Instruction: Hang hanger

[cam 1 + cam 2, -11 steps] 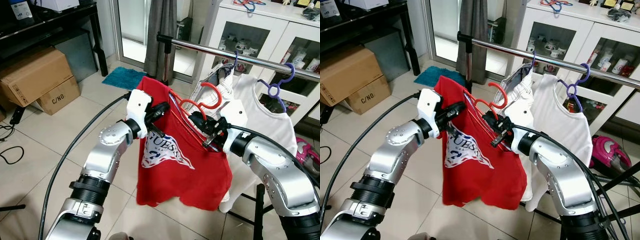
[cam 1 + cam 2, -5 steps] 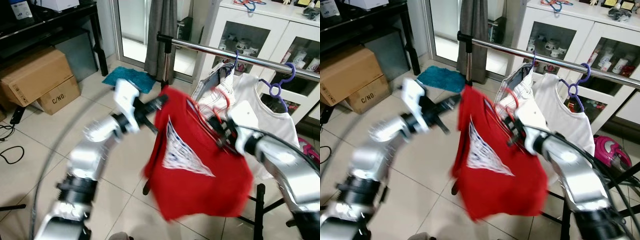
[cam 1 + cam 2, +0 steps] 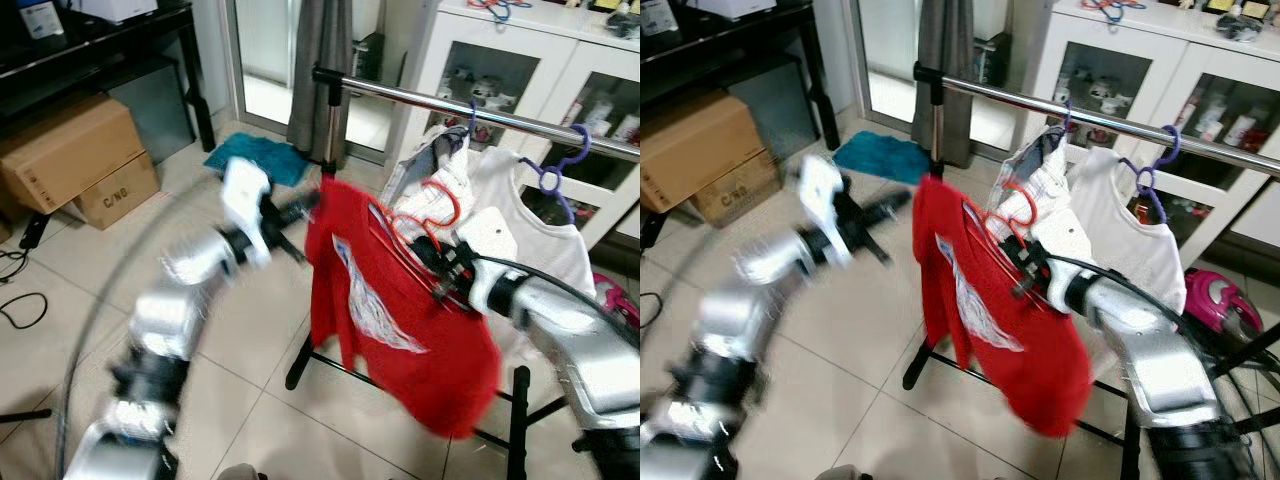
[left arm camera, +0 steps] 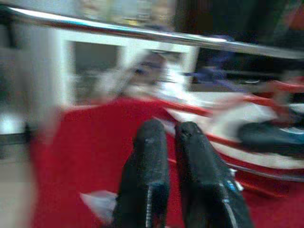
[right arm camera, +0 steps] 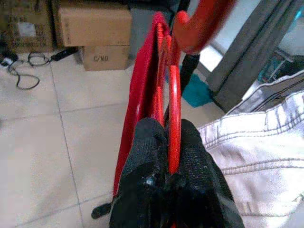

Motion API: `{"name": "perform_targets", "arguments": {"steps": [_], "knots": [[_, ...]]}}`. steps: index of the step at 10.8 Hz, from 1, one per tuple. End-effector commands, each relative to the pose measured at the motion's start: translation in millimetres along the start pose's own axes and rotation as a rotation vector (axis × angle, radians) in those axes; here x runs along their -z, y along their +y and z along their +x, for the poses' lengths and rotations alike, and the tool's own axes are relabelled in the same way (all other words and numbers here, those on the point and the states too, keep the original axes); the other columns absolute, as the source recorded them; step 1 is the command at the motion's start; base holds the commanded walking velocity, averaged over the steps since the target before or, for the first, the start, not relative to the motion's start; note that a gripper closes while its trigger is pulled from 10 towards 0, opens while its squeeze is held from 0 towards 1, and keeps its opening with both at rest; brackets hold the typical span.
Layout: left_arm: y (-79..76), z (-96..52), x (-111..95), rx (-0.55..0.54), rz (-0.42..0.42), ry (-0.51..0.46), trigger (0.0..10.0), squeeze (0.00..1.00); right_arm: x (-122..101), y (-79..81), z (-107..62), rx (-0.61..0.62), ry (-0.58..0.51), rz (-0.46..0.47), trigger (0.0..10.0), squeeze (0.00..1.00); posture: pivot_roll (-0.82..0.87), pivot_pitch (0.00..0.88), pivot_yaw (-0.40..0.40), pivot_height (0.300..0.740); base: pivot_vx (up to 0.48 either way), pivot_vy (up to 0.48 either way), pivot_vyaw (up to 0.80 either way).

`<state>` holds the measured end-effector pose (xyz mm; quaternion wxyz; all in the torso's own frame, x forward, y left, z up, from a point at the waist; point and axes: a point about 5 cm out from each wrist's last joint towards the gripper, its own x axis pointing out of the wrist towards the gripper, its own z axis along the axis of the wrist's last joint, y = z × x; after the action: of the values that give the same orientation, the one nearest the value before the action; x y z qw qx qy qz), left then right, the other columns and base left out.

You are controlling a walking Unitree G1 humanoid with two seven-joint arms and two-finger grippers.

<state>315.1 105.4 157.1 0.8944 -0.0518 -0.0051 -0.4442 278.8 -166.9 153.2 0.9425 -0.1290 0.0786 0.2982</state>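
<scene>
1. Right gripper (image 5: 164, 142) is clamped on the red hanger (image 3: 425, 215), shirt (image 3: 400, 310) dangling below the rail (image 3: 470, 110)
2. Lift the hook over the rail
3. Left gripper (image 4: 173, 137), fingers nearly together and empty, stays clear

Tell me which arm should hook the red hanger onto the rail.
The right. Its gripper is shut on the red hanger, just below the rail. The left gripper is beside the red shirt, holding nothing.
</scene>
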Motion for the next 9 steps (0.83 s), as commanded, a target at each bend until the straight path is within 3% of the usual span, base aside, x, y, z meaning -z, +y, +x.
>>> {"name": "perform_targets", "arguments": {"steps": [1, 5, 6, 9], "knots": [[-9.4, -2.1, 2, 0.093, 0.003, 0.016, 10.0, 1.00, -18, -0.7, 1.6, 0.024, -0.068, -0.053, 0.0, 0.00, -0.01, 0.000, -0.016, 0.740, 0.000, 0.000, 0.00], [-1.1, -11.4, 4, 0.107, 0.029, 0.019, 10.0, 1.00, -39, 2.4, 5.3, 0.040, -0.066, -0.186, 0.0, 0.00, -0.01, 0.000, -0.021, 0.740, 0.000, 0.000, 0.00], [-1.7, -10.3, 3, 0.115, 0.031, 0.014, 10.0, 1.00, -40, 3.4, 4.9, 0.039, -0.068, -0.186, 0.0, 0.00, -0.01, 0.000, -0.017, 0.740, 0.000, 0.000, 0.00], [8.4, 6.2, -2, -0.050, 0.204, 0.005, 10.0, 1.00, -41, 12.5, 5.8, 0.034, -0.141, -0.069, 0.0, 0.00, -0.02, 0.000, 0.014, 0.740, 0.000, 0.000, 0.00]]}}
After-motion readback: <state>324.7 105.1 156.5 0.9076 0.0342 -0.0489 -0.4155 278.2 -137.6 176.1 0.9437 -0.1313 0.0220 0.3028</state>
